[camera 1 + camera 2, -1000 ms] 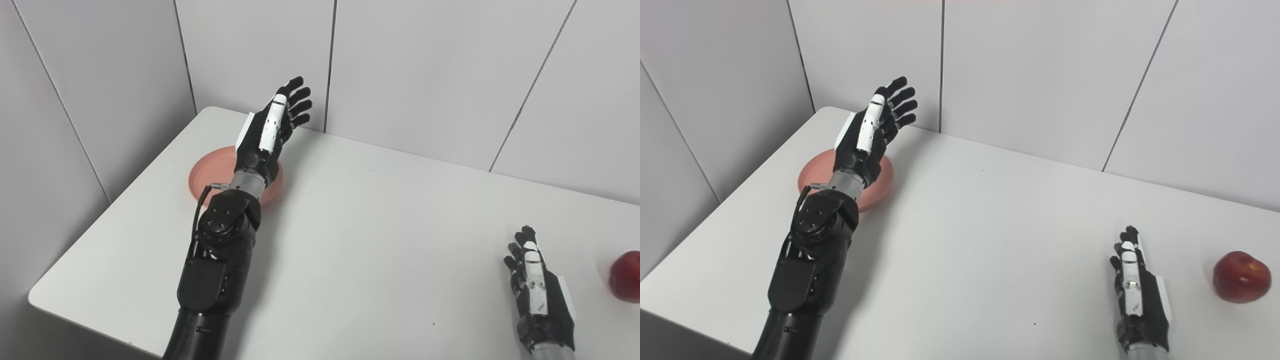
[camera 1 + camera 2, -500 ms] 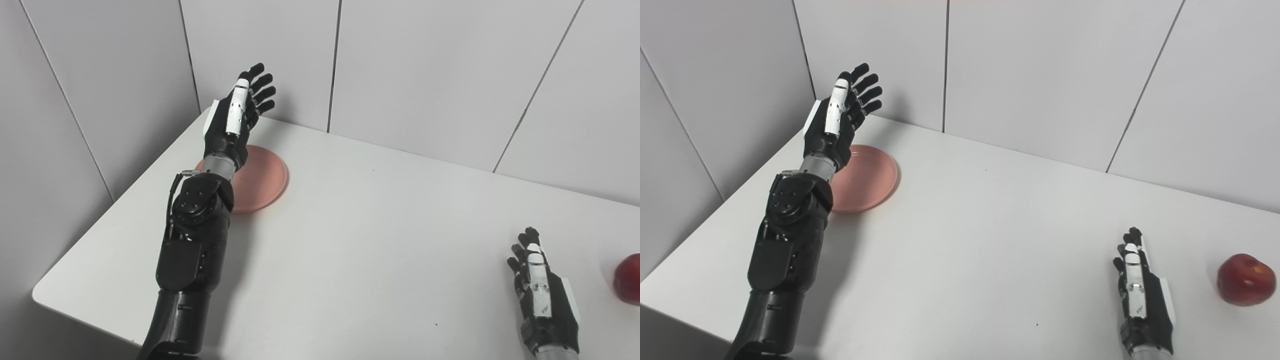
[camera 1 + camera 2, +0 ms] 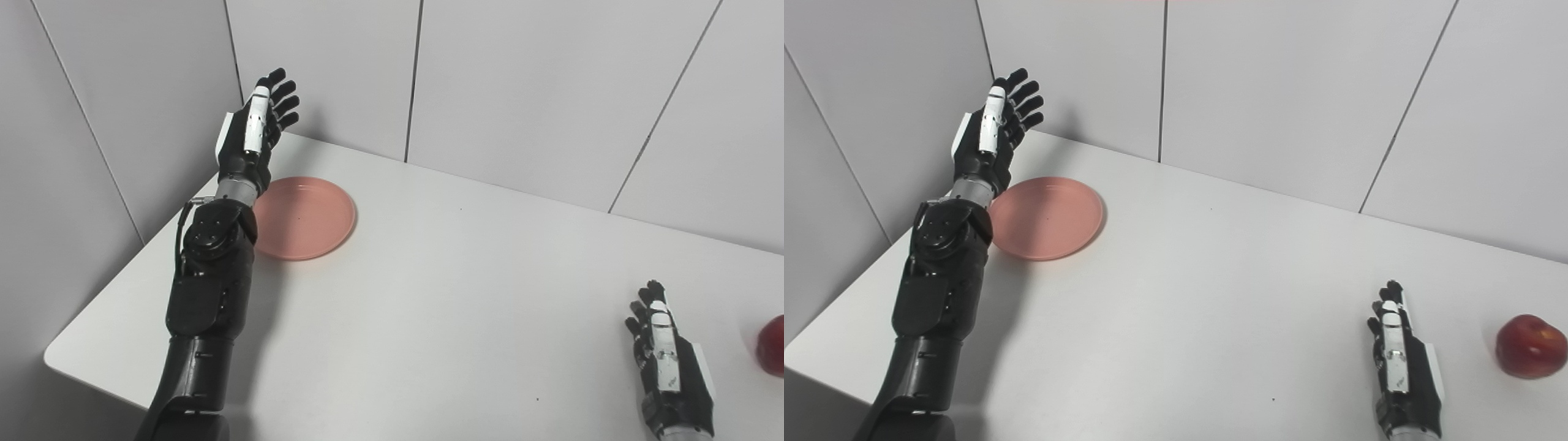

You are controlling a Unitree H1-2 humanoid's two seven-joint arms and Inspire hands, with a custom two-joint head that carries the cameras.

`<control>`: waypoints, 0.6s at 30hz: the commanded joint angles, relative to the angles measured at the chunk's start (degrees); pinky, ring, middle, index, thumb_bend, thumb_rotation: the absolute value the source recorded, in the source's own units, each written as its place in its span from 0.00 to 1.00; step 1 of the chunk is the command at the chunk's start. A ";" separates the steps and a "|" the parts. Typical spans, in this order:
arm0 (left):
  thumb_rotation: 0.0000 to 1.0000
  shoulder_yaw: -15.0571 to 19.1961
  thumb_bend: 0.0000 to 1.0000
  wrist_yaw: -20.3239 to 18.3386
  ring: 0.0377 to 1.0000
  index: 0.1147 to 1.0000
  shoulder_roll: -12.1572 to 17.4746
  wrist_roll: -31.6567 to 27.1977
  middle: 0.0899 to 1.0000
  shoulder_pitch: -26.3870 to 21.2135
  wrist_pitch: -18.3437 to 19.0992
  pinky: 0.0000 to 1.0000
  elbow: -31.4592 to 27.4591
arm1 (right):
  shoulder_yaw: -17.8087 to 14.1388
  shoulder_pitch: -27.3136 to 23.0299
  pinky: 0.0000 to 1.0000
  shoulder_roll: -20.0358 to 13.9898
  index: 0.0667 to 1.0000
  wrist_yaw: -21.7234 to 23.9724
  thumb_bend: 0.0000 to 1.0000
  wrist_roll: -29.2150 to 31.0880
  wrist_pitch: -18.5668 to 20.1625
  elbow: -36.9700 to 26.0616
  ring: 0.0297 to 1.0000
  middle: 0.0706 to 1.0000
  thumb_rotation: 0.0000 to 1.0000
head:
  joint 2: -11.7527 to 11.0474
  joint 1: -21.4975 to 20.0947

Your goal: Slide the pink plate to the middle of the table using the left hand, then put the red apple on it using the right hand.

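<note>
The pink plate (image 3: 304,217) lies flat on the white table (image 3: 441,294) near its far left corner. My left hand (image 3: 252,131) is open with fingers spread, raised above the table just left of the plate and not touching it. The red apple (image 3: 1530,346) sits near the right edge of the table; only its left edge shows in the left eye view (image 3: 773,346). My right hand (image 3: 1402,367) is open and empty, low over the table, a hand's width left of the apple.
Grey panelled walls (image 3: 520,86) close in the table at the back and on the left. The table's front left corner (image 3: 55,361) is rounded.
My left arm has swung left, from over the plate to beside its left rim, uncovering the plate. The right hand and apple have stayed put. The camera has shifted slightly.
</note>
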 commanded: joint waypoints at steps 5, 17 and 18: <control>1.00 1.26 0.35 1.57 0.85 0.83 2.43 -0.99 0.85 -3.67 -0.83 0.85 0.53 | -0.32 -1.41 1.00 0.11 1.00 -0.11 0.12 0.34 -1.50 -1.42 1.00 1.00 1.00 | -0.05 0.06; 1.00 3.43 0.33 2.05 0.84 0.82 4.60 -2.48 0.84 -3.94 -0.99 0.84 4.61 | -0.47 -1.47 1.00 -0.09 1.00 0.37 0.13 0.94 -1.63 -1.13 1.00 1.00 1.00 | 0.12 0.33; 1.00 3.69 0.33 2.20 0.84 0.81 4.71 -2.59 0.83 -3.95 -0.97 0.84 4.91 | -0.46 -1.47 1.00 -0.12 1.00 0.41 0.13 0.98 -1.59 -1.17 1.00 1.00 1.00 | 0.12 0.33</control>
